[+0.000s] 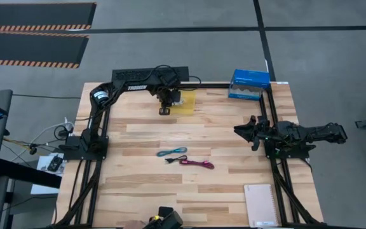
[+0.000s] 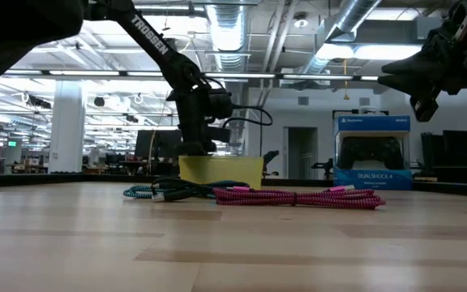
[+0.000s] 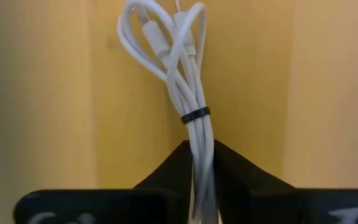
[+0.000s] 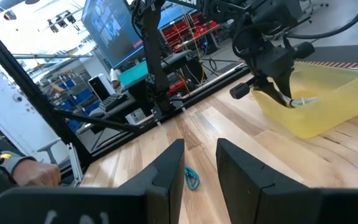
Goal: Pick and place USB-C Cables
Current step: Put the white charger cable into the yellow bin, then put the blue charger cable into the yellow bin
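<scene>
My left gripper (image 1: 165,109) hangs over the yellow bin (image 1: 186,102) at the table's far side, pointing steeply down, and is shut on the white USB-C cable (image 3: 179,68), a bundle tied with a black band. The teal cable (image 1: 172,151), the black cable (image 2: 181,191) and the magenta cable (image 1: 197,164) lie flat on the wood near the table's middle. My right gripper (image 4: 199,163) waits at the right side of the table, level and open, with nothing between its fingers. My left gripper pinches the white cable's bundled strands (image 3: 201,140) between its two fingers, just below the black band. The fingers come from above and lie across the bundle. The looped end (image 4: 303,99) hangs down inside the bin; whether it rests on the bin's floor I cannot tell.
A blue box (image 1: 250,84) stands at the far right corner, right of the bin. A pale notebook (image 1: 261,205) lies at the near right corner. Bare wood lies between the three cables and the bin.
</scene>
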You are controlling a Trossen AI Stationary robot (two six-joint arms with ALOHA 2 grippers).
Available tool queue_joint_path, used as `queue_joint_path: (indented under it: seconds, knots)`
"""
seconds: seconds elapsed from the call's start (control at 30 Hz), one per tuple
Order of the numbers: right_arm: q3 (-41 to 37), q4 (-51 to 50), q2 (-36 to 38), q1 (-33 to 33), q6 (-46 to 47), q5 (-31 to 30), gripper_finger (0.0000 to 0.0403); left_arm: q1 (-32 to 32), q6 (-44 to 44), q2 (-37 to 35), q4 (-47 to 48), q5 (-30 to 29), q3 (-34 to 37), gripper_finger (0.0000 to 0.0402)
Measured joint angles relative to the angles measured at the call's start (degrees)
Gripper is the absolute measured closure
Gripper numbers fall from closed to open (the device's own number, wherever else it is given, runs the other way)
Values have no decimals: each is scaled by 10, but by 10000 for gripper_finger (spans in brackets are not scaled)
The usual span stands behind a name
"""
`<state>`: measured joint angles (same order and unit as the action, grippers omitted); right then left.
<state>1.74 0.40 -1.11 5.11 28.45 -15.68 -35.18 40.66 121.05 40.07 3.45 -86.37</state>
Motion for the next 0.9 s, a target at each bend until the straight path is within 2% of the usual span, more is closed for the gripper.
queue_joint_path:
  seconds: [0.5,0.7,0.9]
  knots:
    - [0,0,0,0,0,0,284,0,-14,0,-5,-7,-8,238]
    - [0,0,0,0,0,0,284,-1,-26,1,23,12,-51,186]
    - [0,0,0,0,0,0,284,0,-37,1,74,7,-114,171]
